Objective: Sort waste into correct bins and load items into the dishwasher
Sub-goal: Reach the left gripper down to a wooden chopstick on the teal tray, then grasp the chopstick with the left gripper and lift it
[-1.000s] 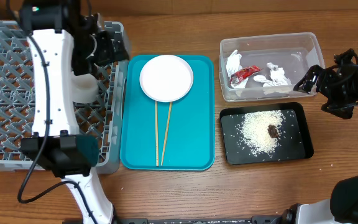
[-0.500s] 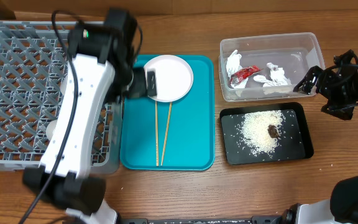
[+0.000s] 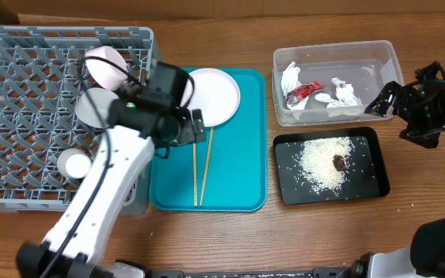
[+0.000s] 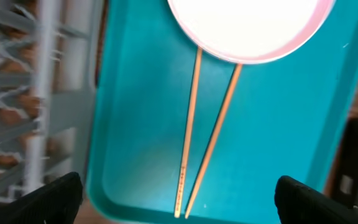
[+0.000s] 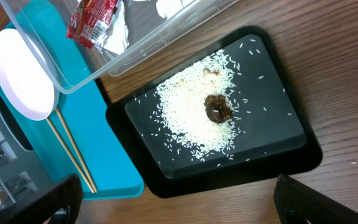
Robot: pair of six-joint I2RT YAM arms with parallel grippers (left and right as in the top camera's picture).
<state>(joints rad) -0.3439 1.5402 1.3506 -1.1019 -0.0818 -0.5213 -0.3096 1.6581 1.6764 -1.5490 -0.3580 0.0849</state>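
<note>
Now | left tool [image 4: 179,202] spread over chopsticks [image 4: 189,124] | right tool [image 5: 176,202] spread beside clear tub [image 3: 373,66]

Plate [image 3: 216,96], chopsticks [image 3: 201,171] — on teal tray [image 3: 242,174]

The upper end of the teal tray [image 3: 242,177] is filled by the plate [image 3: 219,96], and its upper left corner is overhung by the left arm [image 3: 141,116]. Bare tray floor is left open right of the chopsticks [image 3: 195,174]. Its left edge is walled by the dish rack [image 3: 22,116]; a narrow strip of table [image 3: 270,130] is seen open along its right edge.
</note>
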